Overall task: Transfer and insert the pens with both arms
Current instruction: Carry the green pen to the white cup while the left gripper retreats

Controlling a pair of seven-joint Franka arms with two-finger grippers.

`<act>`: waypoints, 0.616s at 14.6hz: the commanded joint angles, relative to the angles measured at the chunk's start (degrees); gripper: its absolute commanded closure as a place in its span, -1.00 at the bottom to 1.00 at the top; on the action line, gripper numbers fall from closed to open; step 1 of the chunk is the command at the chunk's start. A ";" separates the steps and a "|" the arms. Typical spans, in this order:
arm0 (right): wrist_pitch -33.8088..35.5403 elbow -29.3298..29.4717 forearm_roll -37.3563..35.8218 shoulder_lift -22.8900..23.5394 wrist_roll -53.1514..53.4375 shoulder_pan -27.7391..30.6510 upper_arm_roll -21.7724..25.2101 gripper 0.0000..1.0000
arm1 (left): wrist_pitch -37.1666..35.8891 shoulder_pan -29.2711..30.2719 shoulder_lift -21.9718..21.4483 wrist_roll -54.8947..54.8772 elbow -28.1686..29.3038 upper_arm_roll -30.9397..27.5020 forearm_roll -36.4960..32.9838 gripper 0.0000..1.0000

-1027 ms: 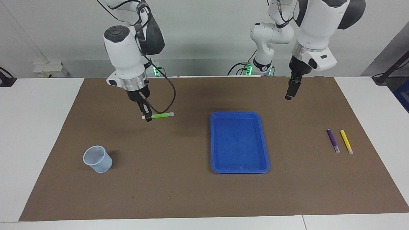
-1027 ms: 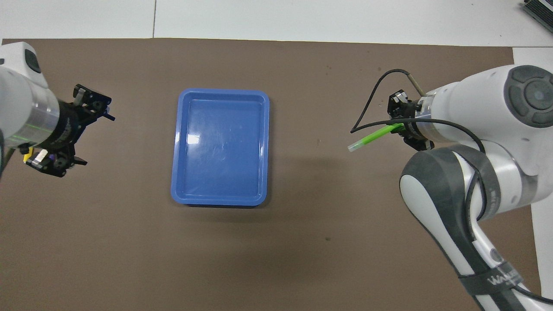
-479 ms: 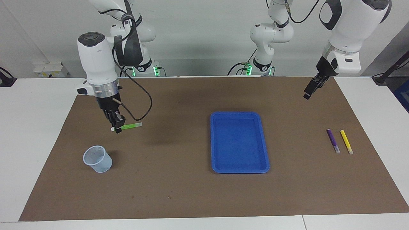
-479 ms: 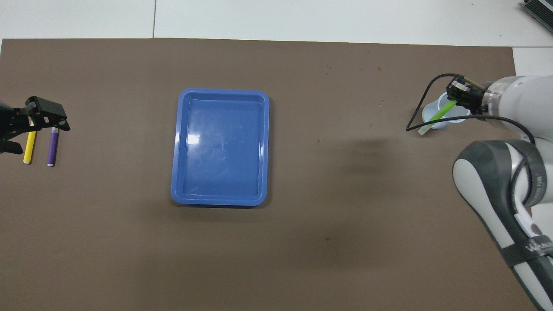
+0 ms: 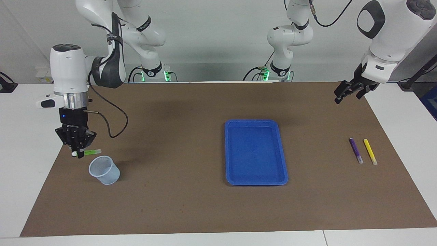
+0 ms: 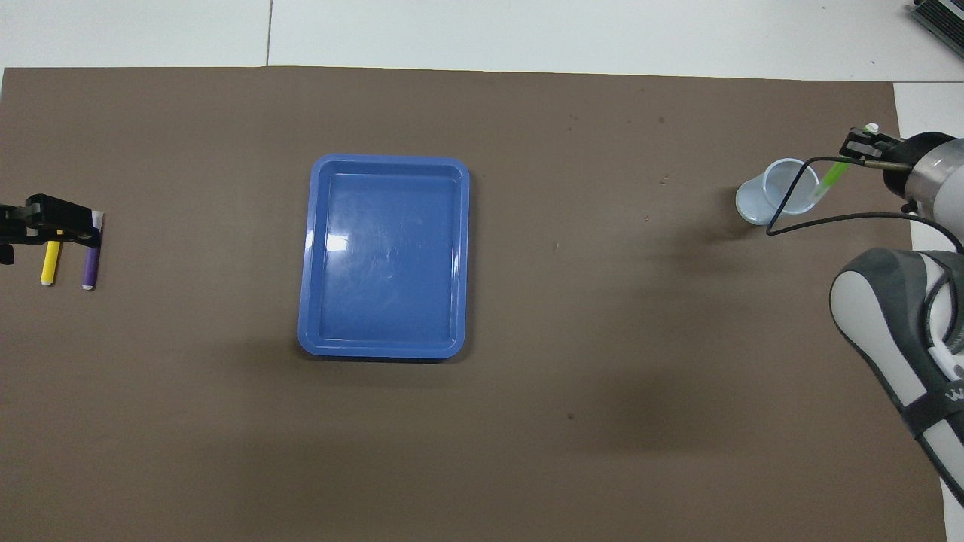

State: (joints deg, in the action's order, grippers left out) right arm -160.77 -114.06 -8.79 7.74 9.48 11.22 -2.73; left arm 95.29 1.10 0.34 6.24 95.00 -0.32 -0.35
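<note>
My right gripper point(image 5: 78, 153) point(image 6: 857, 153) is shut on the green pen point(image 5: 91, 152) point(image 6: 832, 179) and holds it at a tilt, just above the rim of the pale blue cup point(image 5: 104, 169) point(image 6: 778, 200). The pen's whitish end sticks out past the fingers. The purple pen point(image 5: 355, 150) point(image 6: 91, 262) and the yellow pen point(image 5: 369, 151) point(image 6: 50, 263) lie side by side on the brown mat at the left arm's end. My left gripper point(image 5: 347, 98) point(image 6: 36, 239) hangs open in the air over them, holding nothing.
A blue tray point(image 5: 229, 153) point(image 6: 306, 256) with nothing in it sits mid-mat. The brown mat point(image 5: 177, 205) covers most of the white table. The green-lit bases of my own two white arms stand at the robots' edge of the table.
My right arm has carried the green pen toward its own end of the table and brought it to the cup. My left arm has swung outward and turned its gripper.
</note>
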 commanded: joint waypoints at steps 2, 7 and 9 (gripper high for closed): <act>-5.95 -0.81 -1.40 2.19 -4.82 1.35 -0.87 1.00 | 3.58 1.10 1.15 -1.67 0.53 0.49 0.79 -1.00; -10.88 -2.31 -1.40 4.82 -5.53 1.35 -0.87 1.00 | 4.54 3.21 0.80 -1.15 1.59 0.50 3.95 -1.00; -10.88 -2.66 -1.40 5.53 -5.27 1.35 -0.96 1.00 | 4.64 3.04 1.41 -3.07 1.42 0.49 3.34 -1.00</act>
State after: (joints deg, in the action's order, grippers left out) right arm -170.04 -115.75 -8.80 12.89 4.72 11.61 -3.01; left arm 98.41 3.43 1.92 5.22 95.28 -0.30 2.50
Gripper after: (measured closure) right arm 0.824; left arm 0.000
